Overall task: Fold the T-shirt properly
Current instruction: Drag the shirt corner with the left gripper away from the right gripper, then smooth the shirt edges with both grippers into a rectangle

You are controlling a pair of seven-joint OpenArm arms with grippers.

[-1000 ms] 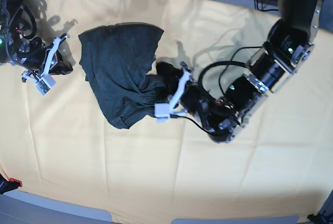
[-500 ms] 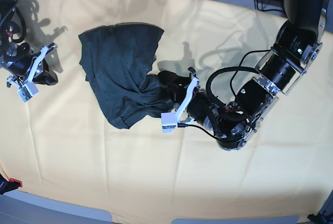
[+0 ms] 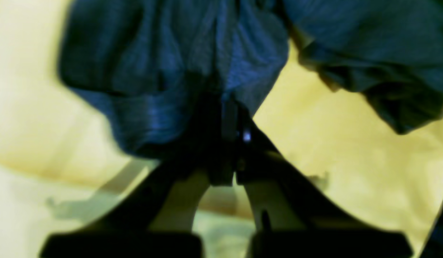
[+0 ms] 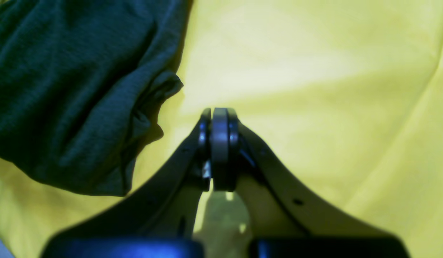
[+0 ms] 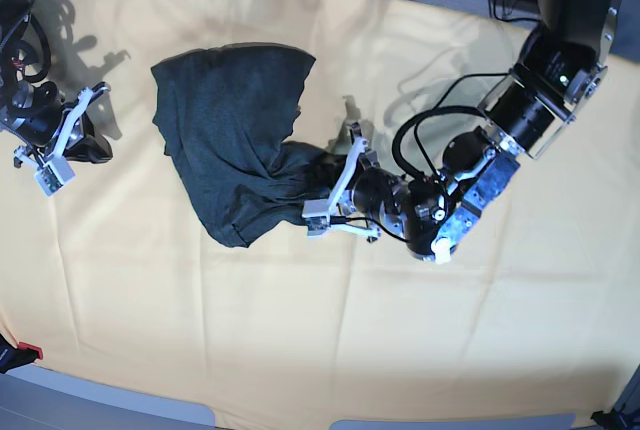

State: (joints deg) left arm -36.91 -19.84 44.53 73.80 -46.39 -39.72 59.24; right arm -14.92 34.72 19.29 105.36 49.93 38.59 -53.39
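L gripper (image 5: 330, 182) still clamped on dark charcoal knit T-shirt (image 5: 232, 130), shifted toward 9 o'clock; R gripper (image 4: 219, 134) pinched closed, empty, now still.

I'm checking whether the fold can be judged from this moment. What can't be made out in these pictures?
- Left wrist view: blurred; the left tool is shut on the T-shirt, but which part it pinches cannot be told.
- Base view: the T-shirt is bunched, so sleeves and collar are hidden in its folds.
- Right wrist view: the shirt is cut off by the frame edge; the right tool is shut, empty.
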